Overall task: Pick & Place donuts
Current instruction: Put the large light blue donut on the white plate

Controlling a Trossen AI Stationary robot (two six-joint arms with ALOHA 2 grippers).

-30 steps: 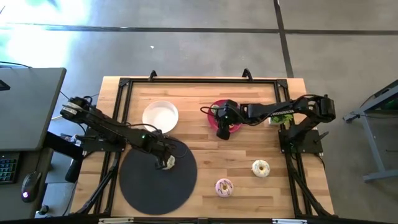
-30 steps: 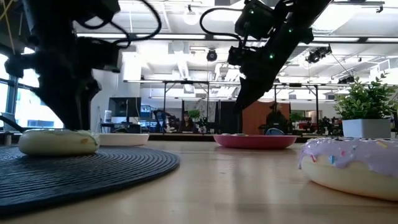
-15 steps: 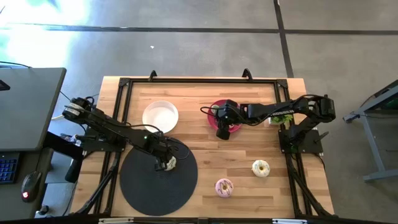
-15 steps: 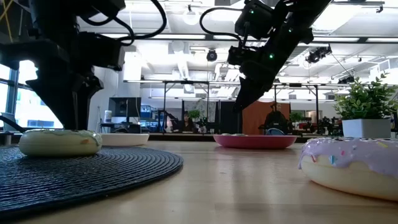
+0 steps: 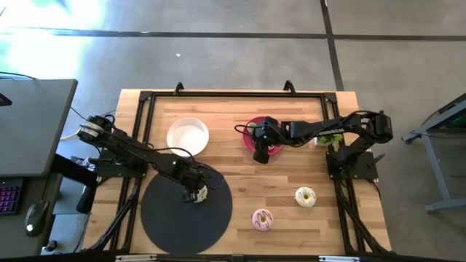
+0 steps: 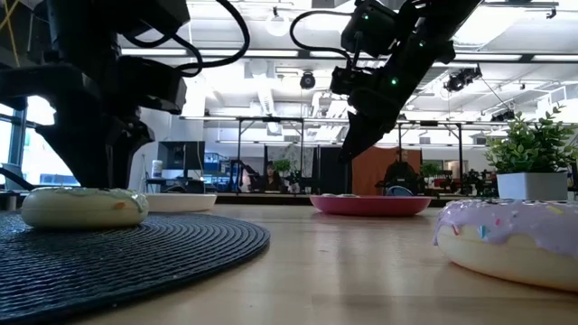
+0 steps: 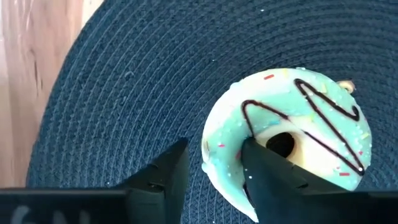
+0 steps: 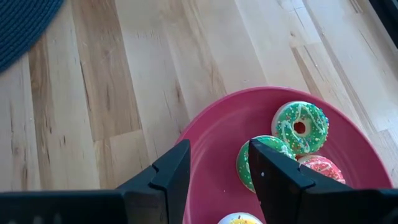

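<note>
The mint-iced donut [image 7: 289, 146] lies on the dark mat [image 7: 124, 87], one left gripper [image 5: 194, 193] finger in its hole, jaws closing. It has shifted slightly; probably being grasped. Right gripper [image 8: 214, 177] waits unclenched over the red plate [image 8: 211, 137].

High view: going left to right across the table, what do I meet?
Dark round mat → white plate → left gripper on the mint-iced donut → pink-iced donut → white-iced donut → green plant.
</note>
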